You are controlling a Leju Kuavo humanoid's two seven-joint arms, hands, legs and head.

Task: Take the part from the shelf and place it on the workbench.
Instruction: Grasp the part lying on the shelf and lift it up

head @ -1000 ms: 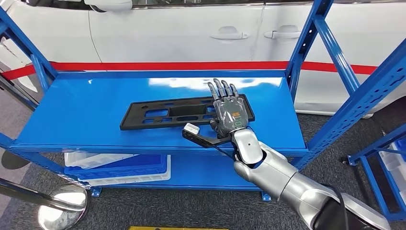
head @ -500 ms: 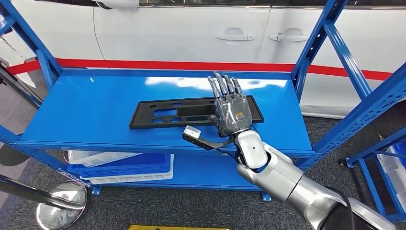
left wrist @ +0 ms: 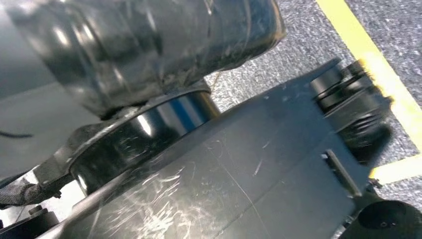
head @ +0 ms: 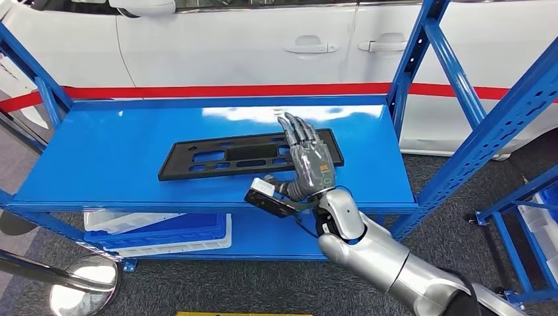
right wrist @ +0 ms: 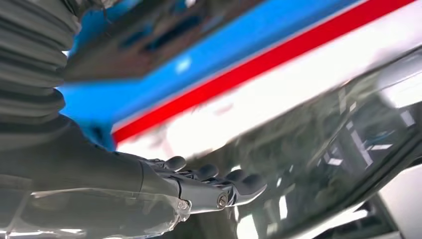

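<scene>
**Open right robot hand raised over the part on the shelf**

In the head view, a flat black plastic part (head: 247, 157) with several long cut-outs is seen lying at the centre of the frame on the top board of a blue metal shelf (head: 118, 164). The right robot hand (head: 308, 162) is reached in from the lower right on a silver arm and is held over the right end of the part, with its dark fingers (head: 295, 129) stretched out and spread apart; nothing is gripped by it. Whether the palm touches the part cannot be told. In the right wrist view the same robot hand (right wrist: 199, 186) is shown with straight, separated fingers, and the part (right wrist: 149, 35) appears blurred in the upper left of the frame.

White and blue plastic crates (head: 158, 230) are stored on the lower board, at the lower left of the frame. A white car (head: 263, 39) behind a red barrier belt is parked behind the shelf, across the top of the frame. A chrome stanchion base (head: 82, 289) is seen at the lower left corner.
</scene>
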